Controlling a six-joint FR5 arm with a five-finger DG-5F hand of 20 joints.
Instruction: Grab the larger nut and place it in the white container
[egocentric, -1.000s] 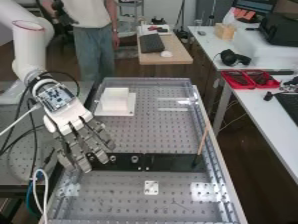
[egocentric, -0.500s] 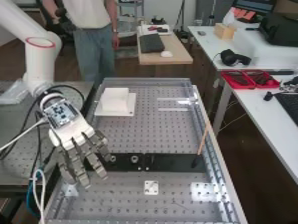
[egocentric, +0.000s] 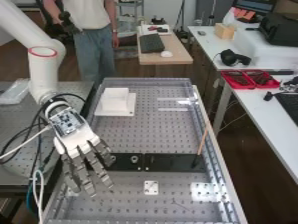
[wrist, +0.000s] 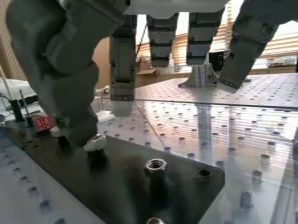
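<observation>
Perforated metal bench (egocentric: 148, 136) | black plate (egocentric: 169, 161) lying across, nut (wrist: 156, 164) resting on it | robot hand (egocentric: 78, 138) at plate's end, fingers extended, open | white container (egocentric: 115, 103) farther along bench

Open rm btwn plate (egocentric: 169, 162) & wht container (egocentric: 116, 101); tilted stick (egocentric: 203, 141) over plate.

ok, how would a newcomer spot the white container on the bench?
In the high view, find the central perforated bench and go to its far left corner, beyond the black strip. There sits the white container, on a wider white base. Unlike the small flat white square on the near side, it stands up boxy.
</observation>
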